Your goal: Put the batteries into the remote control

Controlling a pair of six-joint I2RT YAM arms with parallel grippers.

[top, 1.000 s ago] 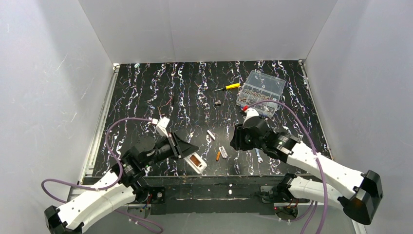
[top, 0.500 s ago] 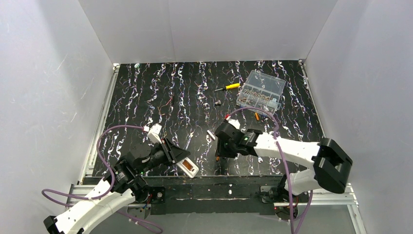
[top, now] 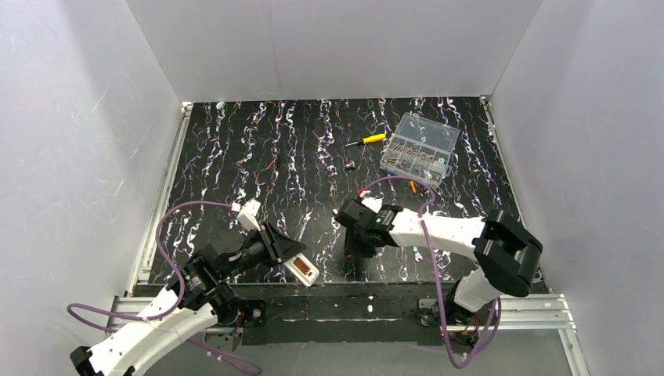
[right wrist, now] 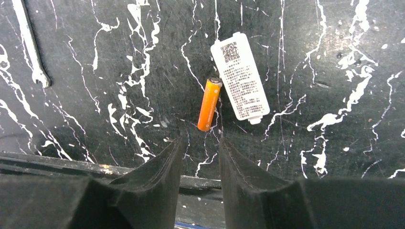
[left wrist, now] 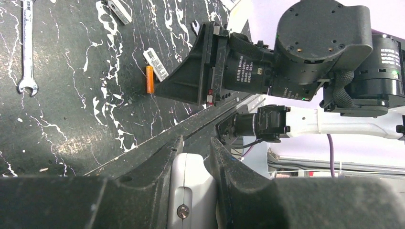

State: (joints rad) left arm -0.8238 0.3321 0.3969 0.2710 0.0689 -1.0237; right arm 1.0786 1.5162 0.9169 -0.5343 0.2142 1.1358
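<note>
A black table (top: 235, 141) streaked with white is seen, boxed in by plain white walls (top: 337, 47). At the near edge, the remote (left wrist: 191, 186) is clamped by its sides between the fingers of the left claw (left wrist: 195, 149). From above, its open back is turned upward and something orange-brown can be made out in the recess.

Now the right claw (right wrist: 200, 143): it is held low over the table, fingers parted, with nothing caught between them. An orange battery (right wrist: 209, 104) is found lying flat just ahead of those fingertips, in line with the gap, untouched. Just right of the battery a white labelled cover (right wrist: 240, 82) is laid, its long left side almost against the battery's tip. Well off to this claw's left, a thin wrench (right wrist: 29, 45) is spotted on the table.

Far beyond the right claw, a clear box (top: 419, 146) of small parts is noted. A yellow-handled screwdriver (top: 366, 140) is seen just to the box's left.
</note>
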